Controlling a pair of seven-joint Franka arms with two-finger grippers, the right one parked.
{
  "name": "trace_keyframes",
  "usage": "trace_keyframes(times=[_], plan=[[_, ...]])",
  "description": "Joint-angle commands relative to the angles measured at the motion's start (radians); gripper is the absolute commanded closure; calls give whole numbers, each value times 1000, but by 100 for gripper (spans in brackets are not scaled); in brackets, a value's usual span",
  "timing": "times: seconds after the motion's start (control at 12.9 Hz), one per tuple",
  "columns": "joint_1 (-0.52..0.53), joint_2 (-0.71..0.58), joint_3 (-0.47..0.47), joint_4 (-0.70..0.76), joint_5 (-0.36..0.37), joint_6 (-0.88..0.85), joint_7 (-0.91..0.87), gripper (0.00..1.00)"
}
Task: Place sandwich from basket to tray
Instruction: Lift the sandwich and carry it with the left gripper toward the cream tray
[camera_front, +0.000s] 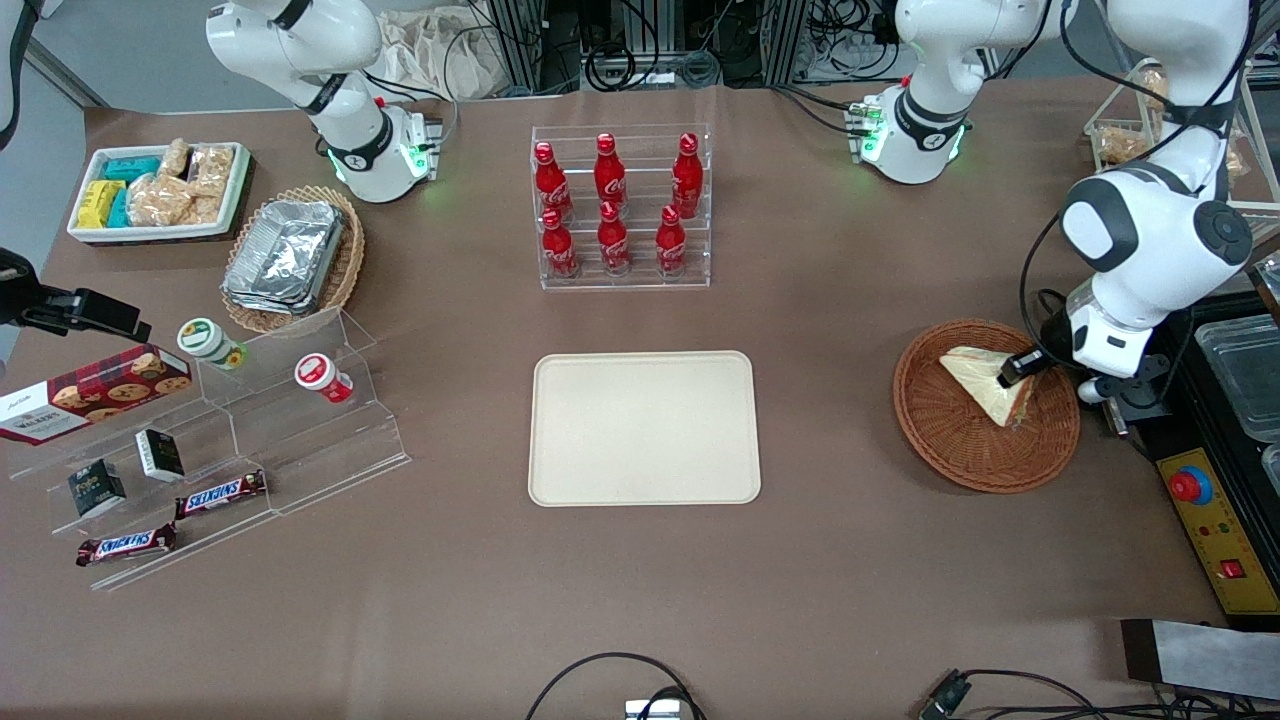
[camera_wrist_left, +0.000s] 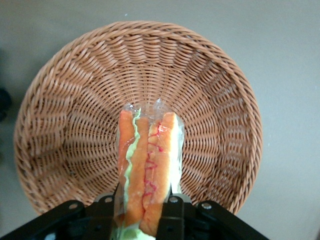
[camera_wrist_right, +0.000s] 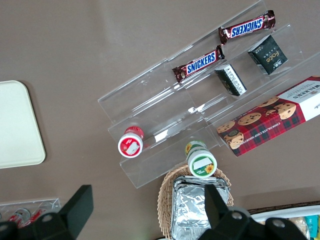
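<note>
The sandwich (camera_front: 975, 381), a wrapped wedge of white bread, is over the round reddish-brown wicker basket (camera_front: 931, 441) toward the working arm's end of the table. My left gripper (camera_front: 1021, 369) is at the sandwich's edge. In the left wrist view the gripper (camera_wrist_left: 142, 201) is shut on the sandwich (camera_wrist_left: 148, 160), its black fingers (camera_wrist_left: 172, 204) pressed to either side of the orange and green cut edge, with the basket (camera_wrist_left: 75, 100) underneath. I cannot tell whether the sandwich still touches the basket floor. The cream tray (camera_front: 643, 428) lies flat mid-table, bare; its corner (camera_wrist_right: 15, 125) shows in the right wrist view.
A clear rack of red cola bottles (camera_front: 620, 205) stands farther from the front camera than the tray. A yellow control box with a red button (camera_front: 1192, 487) sits beside the basket. An acrylic snack stand (camera_front: 230, 430), an oval basket of foil containers (camera_front: 290, 258) and a white snack bin (camera_front: 160, 190) lie toward the parked arm's end.
</note>
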Motion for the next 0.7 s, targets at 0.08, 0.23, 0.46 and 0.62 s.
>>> trace_keyframes(times=[0.08, 0.23, 0.46, 0.62], plan=[[-21, -58, -39, 33, 104, -119, 12, 87], [-21, -74, -82, 31, 106, -125, 22, 87], [-21, -81, -147, 31, 155, -127, 28, 87], [-22, -75, -205, 37, 153, -124, 22, 87]])
